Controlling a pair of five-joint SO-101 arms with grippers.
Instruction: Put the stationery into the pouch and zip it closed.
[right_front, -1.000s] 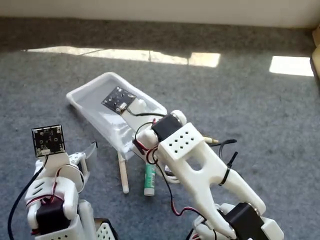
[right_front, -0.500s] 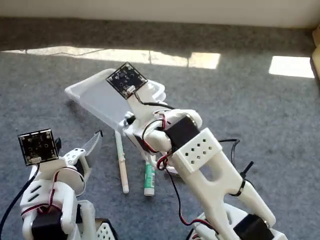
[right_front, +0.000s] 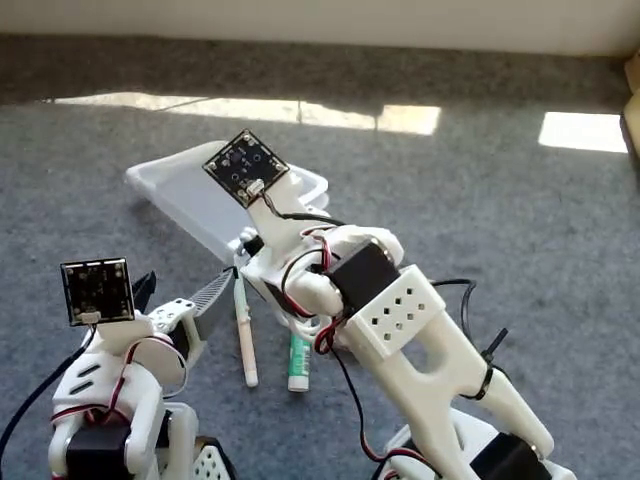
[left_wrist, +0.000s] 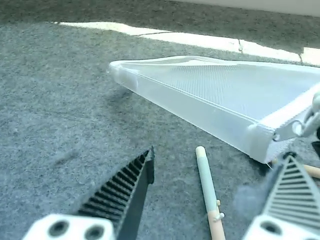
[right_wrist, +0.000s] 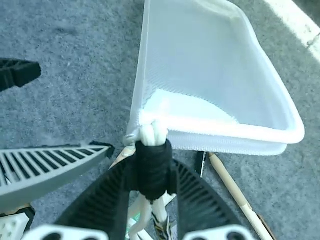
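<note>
The translucent white pouch (right_front: 195, 195) lies open on the grey carpet, one corner lifted. My right gripper (right_front: 250, 262) is shut on its zip pull (right_wrist: 152, 170), a white cord in a black sleeve, at the pouch (right_wrist: 210, 85) corner nearest the arms. A pale green and cream pen (right_front: 243, 330) and a green glue stick (right_front: 298, 360) lie on the carpet just in front of that corner. My left gripper (left_wrist: 220, 156) stands open over the pen (left_wrist: 206, 180), one finger on either side. The pouch (left_wrist: 220, 95) lies beyond it. A wooden pencil (right_wrist: 235, 192) lies under the right arm.
Grey carpet (right_front: 480, 180) spreads around the pouch, with sunlit patches along the far side. The left arm's ribbed finger (right_wrist: 50, 165) sits close beside my right gripper. Cables hang from the right arm (right_front: 400, 320) above the glue stick.
The right arm rose with the zip pull in its gripper, lifting the near corner and shifting the pouch left. The left gripper moved up.
</note>
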